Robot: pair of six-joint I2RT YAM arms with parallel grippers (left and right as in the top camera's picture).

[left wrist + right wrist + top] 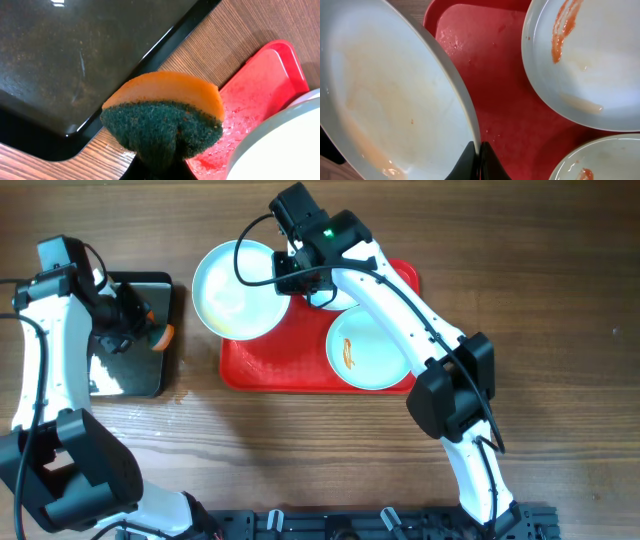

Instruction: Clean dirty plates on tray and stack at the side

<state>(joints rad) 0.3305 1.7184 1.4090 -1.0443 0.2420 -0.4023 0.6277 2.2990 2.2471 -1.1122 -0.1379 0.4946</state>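
My right gripper (291, 272) (479, 152) is shut on the rim of one pale plate (235, 290) (385, 95), held tilted over the red tray's (290, 365) back-left corner; faint orange smears show on it. A second plate (370, 348) (590, 55) with an orange smear lies on the tray's right side. A third plate (335, 302) (607, 160) is mostly hidden under my right arm. My left gripper (150, 330) (160, 165) is shut on an orange-and-green sponge (163, 335) (165, 115), left of the tray.
A glossy black tray (130, 375) (75, 60) lies at the left beneath my left arm. The red tray's corner (260, 90) and the held plate's edge (285, 145) show in the left wrist view. Bare wooden table surrounds both trays.
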